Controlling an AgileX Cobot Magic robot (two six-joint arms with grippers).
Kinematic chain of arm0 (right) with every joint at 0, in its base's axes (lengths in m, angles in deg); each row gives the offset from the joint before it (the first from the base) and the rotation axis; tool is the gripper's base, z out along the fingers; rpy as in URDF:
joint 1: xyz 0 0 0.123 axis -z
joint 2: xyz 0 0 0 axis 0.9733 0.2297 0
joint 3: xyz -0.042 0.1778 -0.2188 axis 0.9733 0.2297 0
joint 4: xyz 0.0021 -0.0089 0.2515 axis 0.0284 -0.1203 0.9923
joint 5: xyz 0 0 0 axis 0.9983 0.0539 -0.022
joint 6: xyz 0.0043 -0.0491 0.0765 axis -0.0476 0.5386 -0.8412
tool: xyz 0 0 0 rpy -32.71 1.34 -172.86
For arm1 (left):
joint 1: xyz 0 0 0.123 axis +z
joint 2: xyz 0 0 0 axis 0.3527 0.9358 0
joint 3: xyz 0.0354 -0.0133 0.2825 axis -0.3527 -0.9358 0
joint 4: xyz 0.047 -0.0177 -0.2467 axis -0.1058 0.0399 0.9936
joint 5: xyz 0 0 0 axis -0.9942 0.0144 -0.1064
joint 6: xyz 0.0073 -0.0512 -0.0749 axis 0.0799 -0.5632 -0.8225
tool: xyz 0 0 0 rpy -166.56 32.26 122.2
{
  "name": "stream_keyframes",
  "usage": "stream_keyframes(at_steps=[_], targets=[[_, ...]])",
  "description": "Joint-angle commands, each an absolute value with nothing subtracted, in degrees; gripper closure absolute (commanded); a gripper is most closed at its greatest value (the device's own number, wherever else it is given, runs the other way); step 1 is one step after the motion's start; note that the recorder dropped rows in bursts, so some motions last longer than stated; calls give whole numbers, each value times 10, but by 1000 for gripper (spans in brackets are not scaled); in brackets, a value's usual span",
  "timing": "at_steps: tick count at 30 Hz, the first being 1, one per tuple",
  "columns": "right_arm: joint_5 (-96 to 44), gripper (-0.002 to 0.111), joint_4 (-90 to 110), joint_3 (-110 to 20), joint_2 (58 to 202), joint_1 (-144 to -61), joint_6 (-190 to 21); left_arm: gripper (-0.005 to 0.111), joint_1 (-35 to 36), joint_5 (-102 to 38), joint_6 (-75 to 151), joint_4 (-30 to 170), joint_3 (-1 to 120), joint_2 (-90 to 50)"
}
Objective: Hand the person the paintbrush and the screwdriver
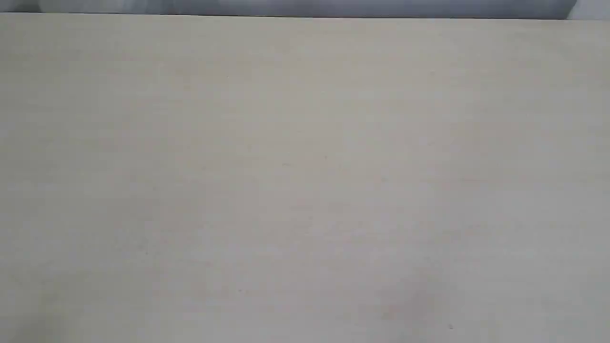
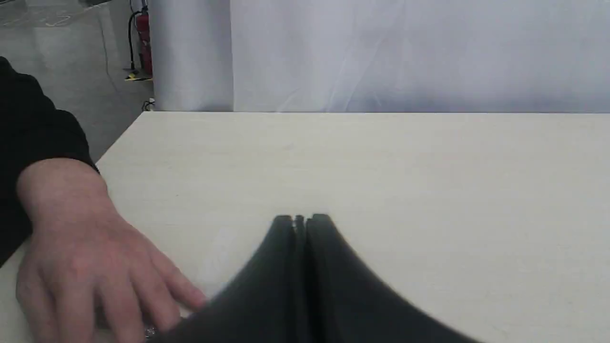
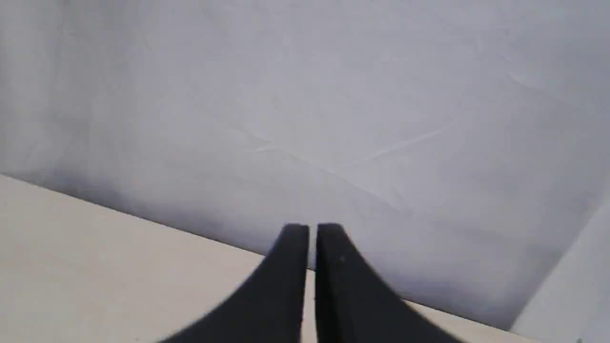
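Neither the paintbrush nor the screwdriver shows in any view. The person's hand (image 2: 90, 257) lies palm down on the pale table (image 2: 381, 166), with a black sleeve above the wrist. It is close beside my left gripper (image 2: 300, 219), which is shut with nothing seen between its black fingers. A small shiny bit (image 2: 150, 331) glints under the person's fingertips; I cannot tell what it is. My right gripper (image 3: 312, 229) is shut and empty, held short of the table's far edge (image 3: 143, 219) and facing a white cloth backdrop. The exterior view shows only bare tabletop (image 1: 305, 181), with no gripper in it.
A white cloth backdrop (image 2: 405, 52) hangs behind the table's far edge. Beyond the table's corner are a grey floor and a red fire extinguisher (image 2: 144, 43).
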State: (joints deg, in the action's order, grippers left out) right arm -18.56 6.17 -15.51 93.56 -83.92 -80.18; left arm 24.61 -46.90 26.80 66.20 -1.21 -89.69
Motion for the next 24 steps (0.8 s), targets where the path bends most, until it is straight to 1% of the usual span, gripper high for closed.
stream_keyframes(at_steps=[1, 4, 9, 14, 24], targets=[[-303, 104, 68, -57, 877, -795, -801, 107, 243, -463, 267, 661, -13, -898], [-344, 104, 68, 16, 832, -770, -816, 107, 243, -463, 267, 661, -13, -898], [-350, 104, 64, 96, 772, -734, -814, 107, 243, -463, 267, 661, -13, -898], [-344, 104, 64, 120, 727, -701, -816, 107, 243, -463, 267, 665, -13, -898], [-370, 104, 64, 200, 672, -694, -848, 107, 243, -463, 267, 665, -13, -898]])
